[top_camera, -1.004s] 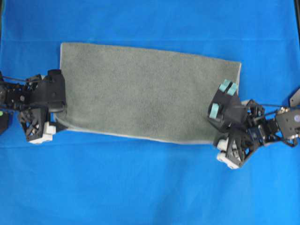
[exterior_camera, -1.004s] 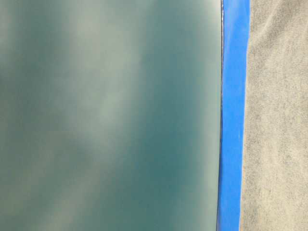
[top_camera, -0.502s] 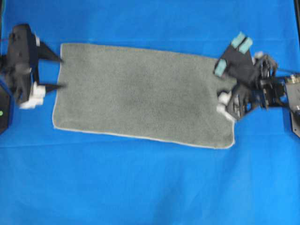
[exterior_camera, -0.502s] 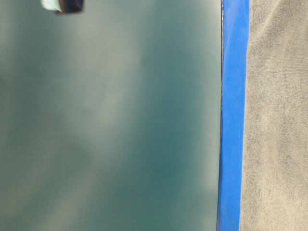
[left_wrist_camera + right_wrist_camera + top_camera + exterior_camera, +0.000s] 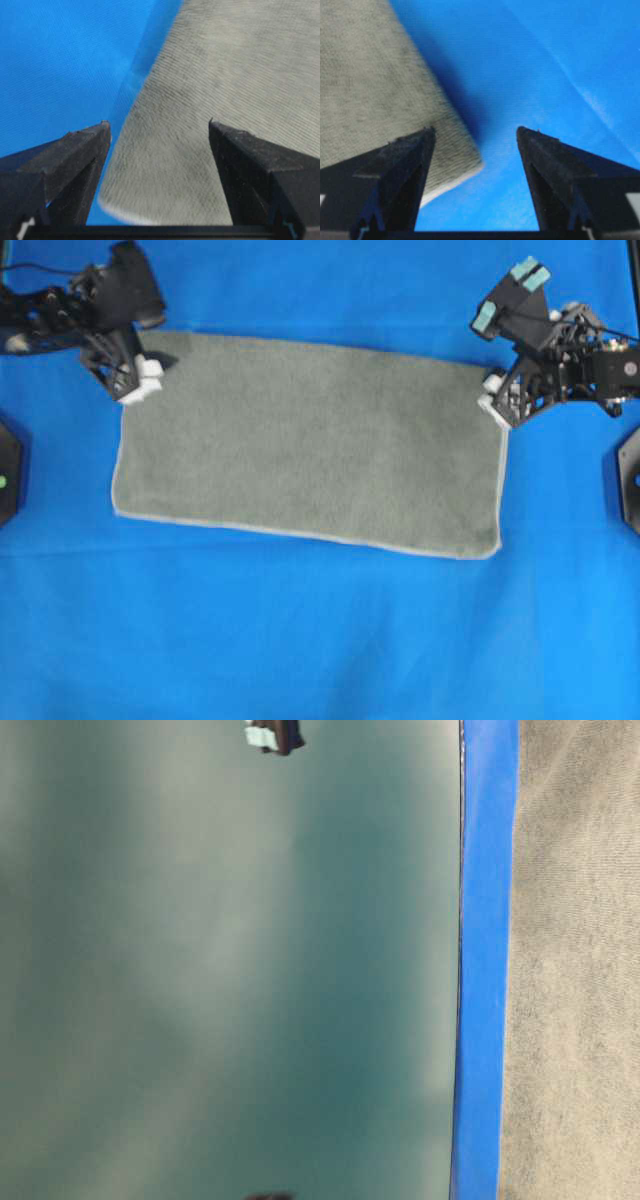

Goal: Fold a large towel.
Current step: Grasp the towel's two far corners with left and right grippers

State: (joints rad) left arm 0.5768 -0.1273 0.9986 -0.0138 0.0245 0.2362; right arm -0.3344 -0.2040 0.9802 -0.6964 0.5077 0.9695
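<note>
- The large towel lies flat and spread out in the middle of the tabletop, on the blue cover, long side running left to right. It looks like a single layer from up top, though I can't rule out a fold already in it.
- Big change from a second ago: both arms were down at the near corners, and now both have swung up to the far corners. The towel itself hasn't shifted.
- Left tool sits right at the far-left corner. In the wrist view its fingers stand wide apart with the towel's corner between them, nothing pinched.
- Right tool is at the far-right corner, also spread wide. Its wrist view shows the hemmed corner just inside the left finger, blue cloth filling the rest of the gap.
- Table-level camera is mostly a blurry teal wall, so no help there.
- My read: they're lining up to grab the far edge at both corners. The next move needs both tools to drop and close on the corners together, or the fold comes out crooked.
</note>
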